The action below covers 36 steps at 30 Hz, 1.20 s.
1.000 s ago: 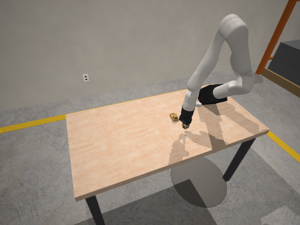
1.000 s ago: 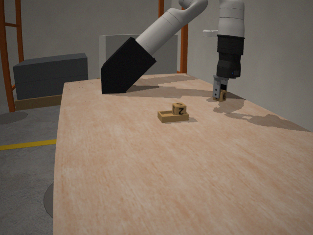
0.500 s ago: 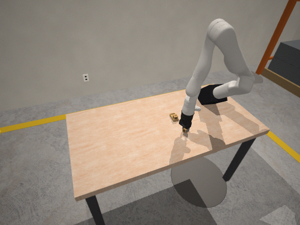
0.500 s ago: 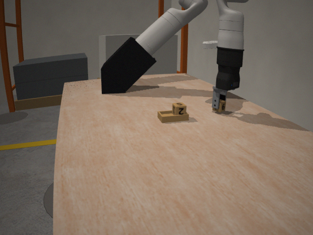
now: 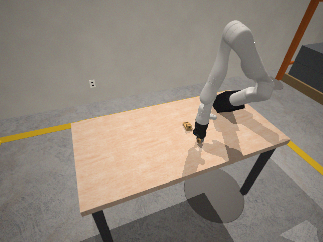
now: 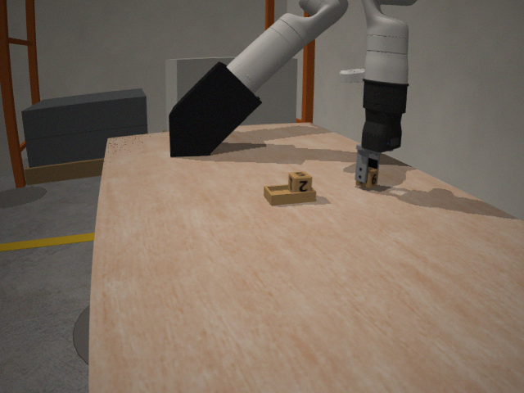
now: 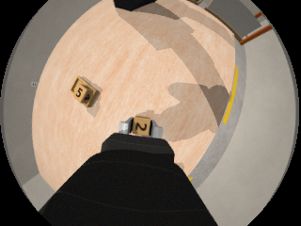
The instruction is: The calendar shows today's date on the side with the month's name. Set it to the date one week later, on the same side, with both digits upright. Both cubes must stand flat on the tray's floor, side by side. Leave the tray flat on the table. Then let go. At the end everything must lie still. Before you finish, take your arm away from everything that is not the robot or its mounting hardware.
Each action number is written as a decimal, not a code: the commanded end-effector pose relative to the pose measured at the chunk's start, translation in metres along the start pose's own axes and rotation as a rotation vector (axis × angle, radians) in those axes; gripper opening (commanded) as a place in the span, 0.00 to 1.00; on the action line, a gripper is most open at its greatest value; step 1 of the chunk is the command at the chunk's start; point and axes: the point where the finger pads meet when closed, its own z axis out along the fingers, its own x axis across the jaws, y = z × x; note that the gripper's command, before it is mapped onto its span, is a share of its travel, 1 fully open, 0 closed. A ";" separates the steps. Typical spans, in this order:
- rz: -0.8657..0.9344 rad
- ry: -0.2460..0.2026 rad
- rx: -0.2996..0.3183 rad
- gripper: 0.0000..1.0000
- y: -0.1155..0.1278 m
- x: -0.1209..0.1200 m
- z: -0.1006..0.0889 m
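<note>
The small wooden tray (image 6: 290, 195) lies flat on the table with one cube (image 6: 300, 182) standing in its right half; that cube shows a 2 on its front and a 5 on top. The tray's left half is empty. My gripper (image 6: 367, 179) points straight down to the right of the tray and is shut on the second cube (image 6: 372, 177), which is at the table surface; I cannot tell if it touches. In the wrist view the held cube (image 7: 141, 127) shows a 2 on top, and the tray lies to the left. In the top view the gripper (image 5: 200, 139) stands just right of the tray (image 5: 185, 127).
The arm's black base (image 6: 209, 111) sits at the table's far end. The table's right edge (image 6: 465, 190) runs well to the right of the gripper. A grey crate (image 6: 84, 124) and an orange ladder frame (image 6: 12, 92) stand off the table.
</note>
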 end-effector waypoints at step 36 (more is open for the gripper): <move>-0.019 -0.003 -0.003 0.57 0.004 -0.001 0.001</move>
